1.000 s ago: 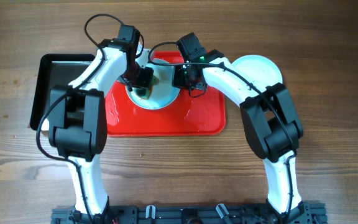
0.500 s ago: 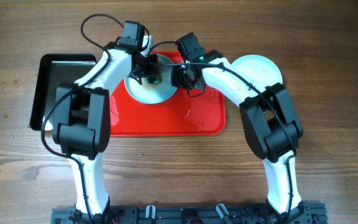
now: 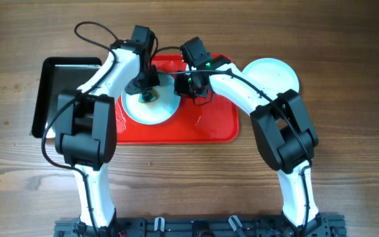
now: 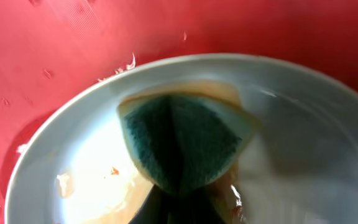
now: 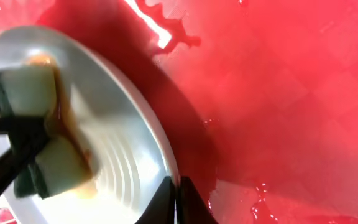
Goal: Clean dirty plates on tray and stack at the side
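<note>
Plate [image 3: 151, 113] has slid left and toward the base on the red tray [image 3: 209, 128] within the last second. The right gripper [image 5: 176, 200] is pinched on its rim and went with it. The left gripper [image 3: 147, 91], clamped on the sponge [image 4: 179, 143], swept to the far edge and back to mid-plate. A brown sauce film [image 4: 114, 186] remains, so the scrub is judged unfinished. Far right, off the tray, sits a second plate [image 3: 272, 71] — likely the stack's start.

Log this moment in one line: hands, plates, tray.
left hand: sponge pressed on smeared plate | right hand: clamps that plate's rim | red tray: wet, holds it | second plate: on table beside tray
</note>
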Controlling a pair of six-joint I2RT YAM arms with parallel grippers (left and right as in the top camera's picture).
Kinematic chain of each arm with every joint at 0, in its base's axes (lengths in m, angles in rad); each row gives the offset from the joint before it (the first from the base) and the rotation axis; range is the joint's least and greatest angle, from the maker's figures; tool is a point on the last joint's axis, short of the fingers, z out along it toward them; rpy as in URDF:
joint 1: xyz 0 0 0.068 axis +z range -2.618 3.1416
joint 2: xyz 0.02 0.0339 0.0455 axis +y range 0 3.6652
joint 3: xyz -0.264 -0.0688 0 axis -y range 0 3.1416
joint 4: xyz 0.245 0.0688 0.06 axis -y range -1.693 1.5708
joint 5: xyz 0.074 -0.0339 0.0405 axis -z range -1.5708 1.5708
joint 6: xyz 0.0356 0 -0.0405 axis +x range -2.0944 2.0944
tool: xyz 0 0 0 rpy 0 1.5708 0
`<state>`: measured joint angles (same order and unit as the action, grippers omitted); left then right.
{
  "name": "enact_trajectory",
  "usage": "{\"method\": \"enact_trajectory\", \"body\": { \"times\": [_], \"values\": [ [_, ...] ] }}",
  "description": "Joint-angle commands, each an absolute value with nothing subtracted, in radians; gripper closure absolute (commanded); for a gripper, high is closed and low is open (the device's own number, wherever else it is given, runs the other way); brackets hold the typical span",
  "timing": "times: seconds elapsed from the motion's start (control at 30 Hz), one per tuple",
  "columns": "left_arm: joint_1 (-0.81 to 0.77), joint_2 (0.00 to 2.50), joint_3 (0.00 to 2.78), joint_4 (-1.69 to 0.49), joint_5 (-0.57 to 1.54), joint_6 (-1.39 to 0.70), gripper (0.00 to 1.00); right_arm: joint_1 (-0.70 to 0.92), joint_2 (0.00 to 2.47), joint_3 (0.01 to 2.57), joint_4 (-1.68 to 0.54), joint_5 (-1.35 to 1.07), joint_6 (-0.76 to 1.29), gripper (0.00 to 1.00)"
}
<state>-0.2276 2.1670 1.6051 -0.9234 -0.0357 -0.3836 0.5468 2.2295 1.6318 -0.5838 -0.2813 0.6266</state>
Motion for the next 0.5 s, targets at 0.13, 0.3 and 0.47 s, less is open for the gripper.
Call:
{"method": "enact_trajectory", "body": {
  "times": [0.13,0.3,0.47],
  "values": [
    [-0.097,2.233,1.554,-1.072,0.529,0.063,0.96,0.533,2.255,1.629,-0.599,-0.230,0.624,0.96],
    [-0.080,2.233,1.554,-1.038,0.573,0.102,0.96,0.533,2.255,1.629,-0.599,-0.230,0.624,0.96],
    [-0.080,2.233,1.554,-0.960,0.700,0.176,0.96,0.533,2.255,1.629,-0.598,-0.230,0.624,0.96]
  ]
}}
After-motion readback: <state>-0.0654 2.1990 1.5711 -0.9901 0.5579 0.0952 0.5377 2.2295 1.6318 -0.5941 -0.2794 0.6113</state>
